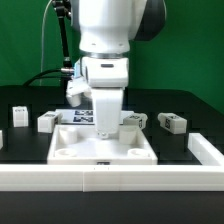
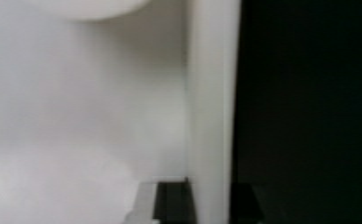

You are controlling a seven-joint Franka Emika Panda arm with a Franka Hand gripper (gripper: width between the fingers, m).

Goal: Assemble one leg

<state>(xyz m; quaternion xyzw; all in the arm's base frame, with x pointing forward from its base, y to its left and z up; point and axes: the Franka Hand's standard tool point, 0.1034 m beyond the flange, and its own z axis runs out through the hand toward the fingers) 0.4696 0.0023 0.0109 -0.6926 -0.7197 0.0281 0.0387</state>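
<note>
The large flat white panel [image 1: 100, 152] lies in the middle of the black table. My gripper [image 1: 106, 127] is down at its far edge. In the wrist view the panel [image 2: 89, 120] fills most of the frame, and its raised rim [image 2: 210, 100] runs between my two dark fingers. My gripper [image 2: 212, 202] looks shut on that rim, one finger on each side. Small white tagged legs lie apart on the table: one [image 1: 47, 121] and another [image 1: 18, 115] at the exterior view's left, one [image 1: 172, 123] at its right. None is in my gripper.
A flat white tagged sheet lies behind the arm and another leg by the panel's far right corner. A white wall [image 1: 110, 178] runs along the front and up the right side [image 1: 207, 150]. A black cable hangs at the back left.
</note>
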